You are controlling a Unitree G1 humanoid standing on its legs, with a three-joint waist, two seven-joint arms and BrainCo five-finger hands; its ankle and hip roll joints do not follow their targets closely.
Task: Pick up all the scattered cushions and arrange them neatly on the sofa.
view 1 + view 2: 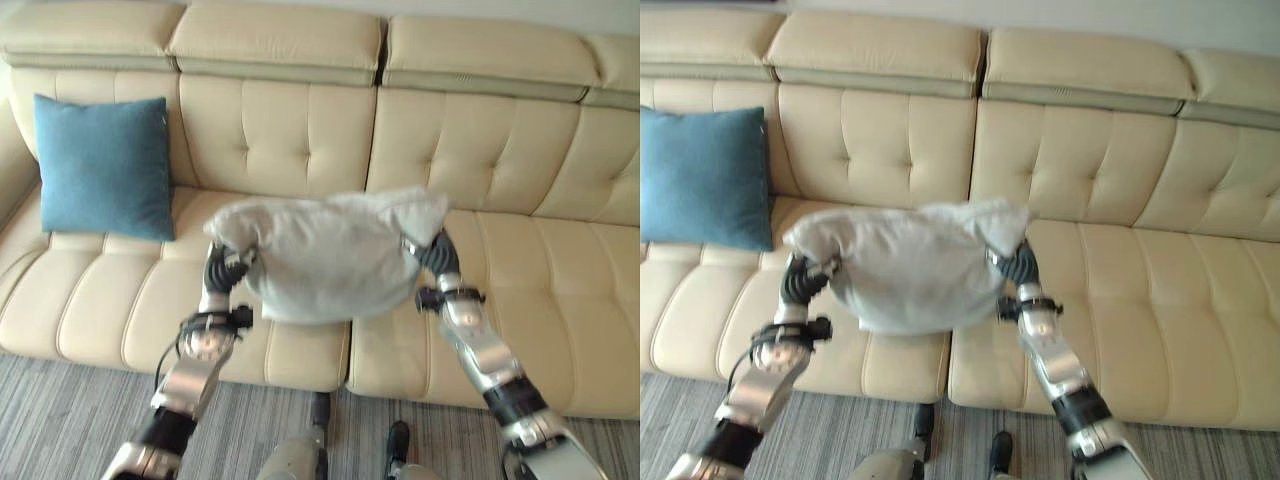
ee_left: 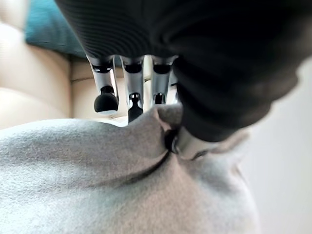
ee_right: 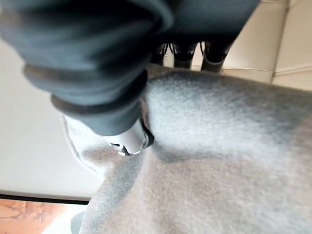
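Left eye view: I hold the grey cushion between both my hands, raised in front of the cream sofa.

My left hand pinches the cushion's left corner; in the left wrist view my thumb digs into the grey cloth while the fingers reach over its edge. My right hand grips the opposite corner, thumb pressed into the fabric and fingers curled over the far side. The cushion sags between them above the middle seat. A blue cushion stands upright against the backrest at the sofa's left end, well apart.
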